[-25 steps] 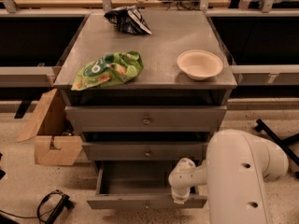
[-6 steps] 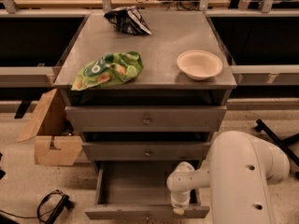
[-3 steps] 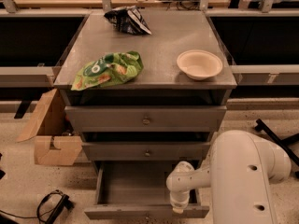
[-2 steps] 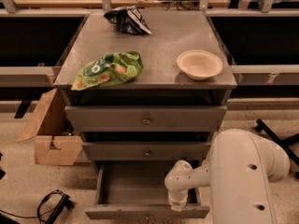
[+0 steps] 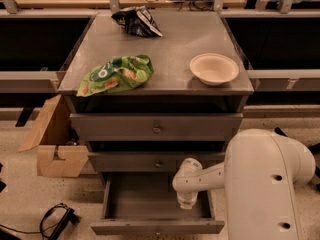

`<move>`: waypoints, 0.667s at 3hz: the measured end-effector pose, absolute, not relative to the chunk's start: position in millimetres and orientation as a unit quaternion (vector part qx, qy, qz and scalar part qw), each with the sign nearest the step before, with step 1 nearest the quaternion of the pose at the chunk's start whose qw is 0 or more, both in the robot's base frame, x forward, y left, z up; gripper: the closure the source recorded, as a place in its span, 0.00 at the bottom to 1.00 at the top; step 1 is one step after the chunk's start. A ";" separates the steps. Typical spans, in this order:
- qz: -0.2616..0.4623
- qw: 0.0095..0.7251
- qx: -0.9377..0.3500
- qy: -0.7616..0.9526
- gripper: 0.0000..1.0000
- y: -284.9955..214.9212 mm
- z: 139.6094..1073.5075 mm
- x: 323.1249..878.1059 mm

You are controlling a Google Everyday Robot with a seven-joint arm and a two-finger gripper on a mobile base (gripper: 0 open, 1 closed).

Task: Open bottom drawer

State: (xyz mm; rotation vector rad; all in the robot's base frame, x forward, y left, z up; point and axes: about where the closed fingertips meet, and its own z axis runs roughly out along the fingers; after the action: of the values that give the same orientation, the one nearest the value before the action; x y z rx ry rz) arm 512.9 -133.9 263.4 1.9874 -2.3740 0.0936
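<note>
The bottom drawer (image 5: 150,204) of the grey cabinet stands pulled out, its plain grey inside showing and its front (image 5: 157,227) near the frame's lower edge. The middle drawer (image 5: 158,162) and top drawer (image 5: 156,129) are closed, each with a small round knob. My white arm (image 5: 265,184) reaches in from the right. Its wrist bends down over the right part of the open drawer, and the gripper (image 5: 185,204) points down into it.
On the cabinet top lie a green snack bag (image 5: 116,74), a dark snack bag (image 5: 136,21) and a beige bowl (image 5: 214,68). An open cardboard box (image 5: 52,141) stands on the floor at the left, with a black cable (image 5: 55,221) below it.
The bottom drawer has come further out toward the camera since the earliest frame. The gripper has shifted slightly left and up.
</note>
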 end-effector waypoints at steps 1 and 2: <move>0.033 0.000 0.648 -0.761 0.92 -139.4 261.0 529.4; 0.009 -0.018 0.640 -0.768 1.00 -155.2 231.0 531.7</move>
State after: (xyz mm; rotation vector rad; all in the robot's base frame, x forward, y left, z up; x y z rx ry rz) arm 531.7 -155.2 231.0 2.0348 -2.4412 0.0286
